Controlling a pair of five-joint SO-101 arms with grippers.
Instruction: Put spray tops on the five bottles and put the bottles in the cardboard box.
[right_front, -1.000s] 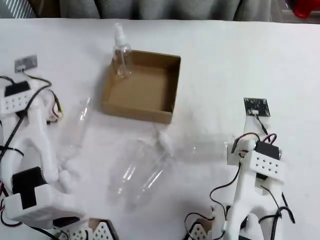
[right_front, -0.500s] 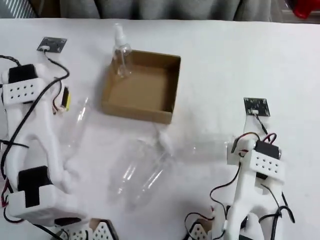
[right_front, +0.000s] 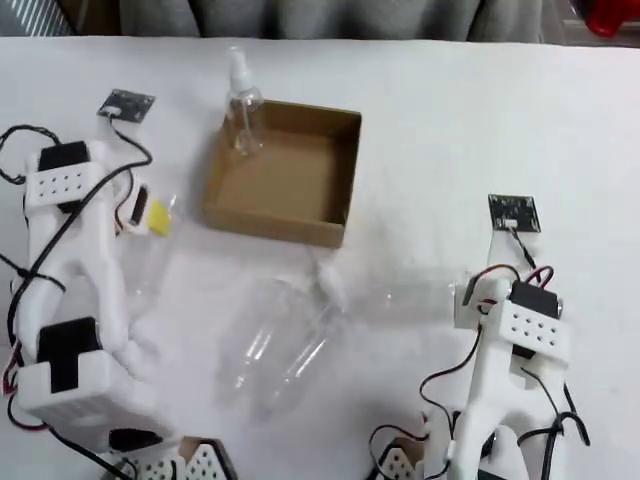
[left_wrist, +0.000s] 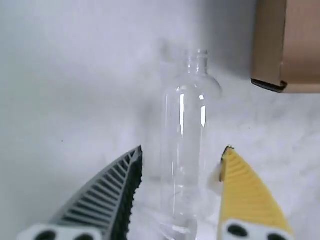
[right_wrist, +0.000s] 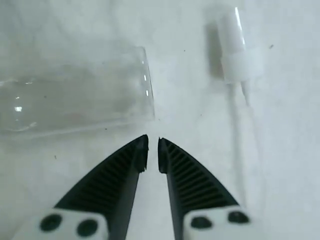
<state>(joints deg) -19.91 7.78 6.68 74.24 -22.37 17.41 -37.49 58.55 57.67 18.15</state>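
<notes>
Left jaws: wide open, one grey and one yellow, set either side of the clear plastic bottle with no top (left_wrist: 192, 100) and holding nothing. That bottle lies on its side on the white counter (right_front: 450, 130), its bare neck pointing away from the wrist, toward a corner of the brown cardboard box (left_wrist: 287, 45). I see no contact between jaw and plastic. How high above the bottle they hang, I cannot tell.

Change over the last second: the left arm (right_front: 70, 250) has swung forward from the counter's left edge, bringing the yellow jaw over this bottle. The bottle itself has not shifted. This reads as a line-up for a pick, with closing not yet begun.

Right jaws: almost shut, a thin gap between the black tips, empty. Just ahead lie the end of another clear bottle (right_wrist: 75, 95) and, apart from it, a loose white spray top with dip tube (right_wrist: 235, 50). The right arm (right_front: 510, 340) has not moved.

Further out: a pair of clear bottles (right_front: 270, 340) lies side by side mid-counter. One clear bottle with a white spray top fitted (right_front: 240, 100) stands upright at the box's far left corner, seemingly inside.

Judgement: one bottle looks finished and the rest are still uncapped. The left arm's approach opens the next bottle's cycle, and the idle right arm sits nearest the loose top.
</notes>
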